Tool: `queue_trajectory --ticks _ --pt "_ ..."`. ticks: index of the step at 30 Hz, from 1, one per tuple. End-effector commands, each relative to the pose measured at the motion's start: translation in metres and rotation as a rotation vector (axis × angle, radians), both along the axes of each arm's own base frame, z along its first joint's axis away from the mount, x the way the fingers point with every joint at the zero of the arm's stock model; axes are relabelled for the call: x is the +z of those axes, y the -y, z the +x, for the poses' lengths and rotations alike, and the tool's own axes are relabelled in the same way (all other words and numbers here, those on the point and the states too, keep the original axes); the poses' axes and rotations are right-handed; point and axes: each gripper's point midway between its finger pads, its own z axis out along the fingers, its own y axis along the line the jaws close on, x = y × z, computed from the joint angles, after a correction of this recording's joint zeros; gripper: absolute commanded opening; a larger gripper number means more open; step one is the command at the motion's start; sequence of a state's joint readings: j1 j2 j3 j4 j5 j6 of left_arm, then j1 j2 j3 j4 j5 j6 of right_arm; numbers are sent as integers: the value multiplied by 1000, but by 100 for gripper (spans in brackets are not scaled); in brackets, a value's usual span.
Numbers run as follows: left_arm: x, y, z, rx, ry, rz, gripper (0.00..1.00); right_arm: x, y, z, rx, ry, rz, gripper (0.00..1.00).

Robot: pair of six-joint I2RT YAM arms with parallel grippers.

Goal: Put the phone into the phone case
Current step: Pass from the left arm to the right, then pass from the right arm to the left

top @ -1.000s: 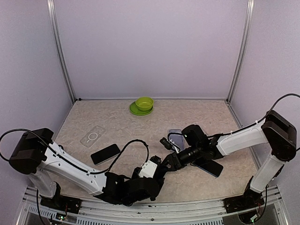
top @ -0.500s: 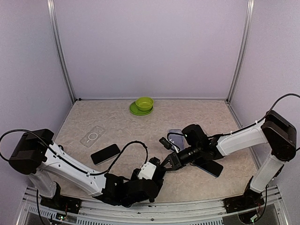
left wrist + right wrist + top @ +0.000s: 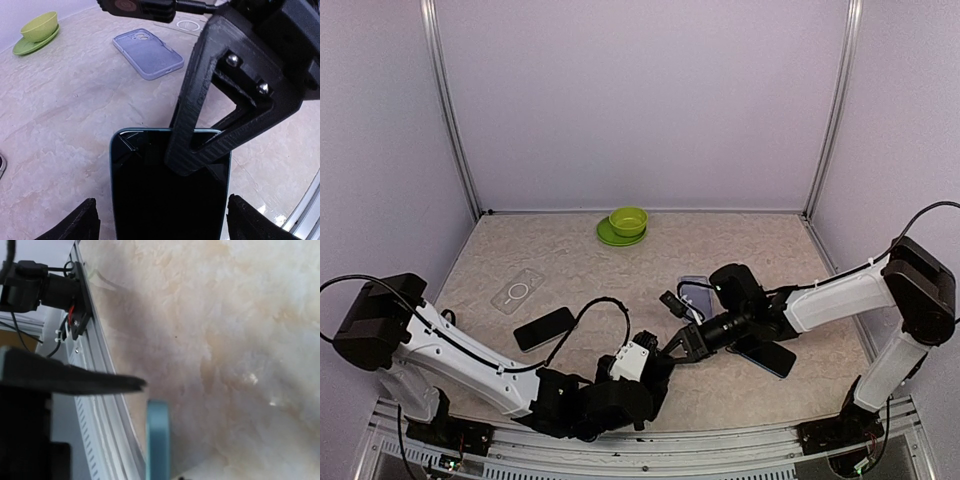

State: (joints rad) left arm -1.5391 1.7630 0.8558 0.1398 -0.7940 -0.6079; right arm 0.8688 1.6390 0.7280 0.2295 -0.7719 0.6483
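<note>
Since a second ago the right gripper (image 3: 678,347) has gone from half-open to clamped, and the left gripper (image 3: 160,222) has spread wider. Left arm has slid slightly toward its own side.

- Phone (image 3: 150,200): teal rim, black screen, sits between the left fingers (image 3: 85,222) with a gap showing on that side, so released there. One right finger lies across the top edge of the screen; right jaws pinch that edge (lower finger hidden).
- Phone case (image 3: 148,47): lavender, lying open side up on the table (image 3: 570,260), well beyond the phone, with bare tabletop between them.
- Markings: only a ring on the clear case (image 3: 517,291) resolves.
- Edges: phone is close to the near rail (image 3: 100,405). Black phone (image 3: 545,328) lies just beside the clear case, and a dark phone (image 3: 775,358) lies under the right forearm.
- Green bowl (image 3: 628,218) on plate (image 3: 610,236) by the back wall.
- Pose: left arm low along the near edge, wrist at centre. Right arm stretched in from its side, gripper meeting the left one.
</note>
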Motion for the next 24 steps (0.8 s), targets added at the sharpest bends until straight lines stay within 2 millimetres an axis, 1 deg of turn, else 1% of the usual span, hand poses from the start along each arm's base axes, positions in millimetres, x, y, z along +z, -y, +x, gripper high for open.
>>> queue_trajectory --ticks 1,5,7,9,10,15,17,20,23,24 --pt "32 -6 4 42 27 -109 88 25 -3 -1 11 55 42 0" --pt "49 -13 5 57 37 -157 93 36 -2 3 -4 91 42 0" --pt "58 -18 7 70 44 -186 98 41 0 6 -20 112 40 0" --pt "67 -24 8 92 58 -215 99 45 3 9 -36 128 37 0" --pt "75 -28 9 113 68 -239 99 47 5 10 -45 133 35 0" --pt "98 -49 11 241 138 -271 99 57 13 15 -77 164 32 0" --pt "99 -52 12 261 145 -262 99 63 16 18 -92 181 35 0" --pt "98 -50 10 239 129 -290 99 71 22 22 -117 207 36 0" --pt "102 -49 6 192 93 -368 99 80 30 26 -145 236 43 0" --pt "106 -52 5 183 80 -409 99 84 33 28 -156 248 46 0"
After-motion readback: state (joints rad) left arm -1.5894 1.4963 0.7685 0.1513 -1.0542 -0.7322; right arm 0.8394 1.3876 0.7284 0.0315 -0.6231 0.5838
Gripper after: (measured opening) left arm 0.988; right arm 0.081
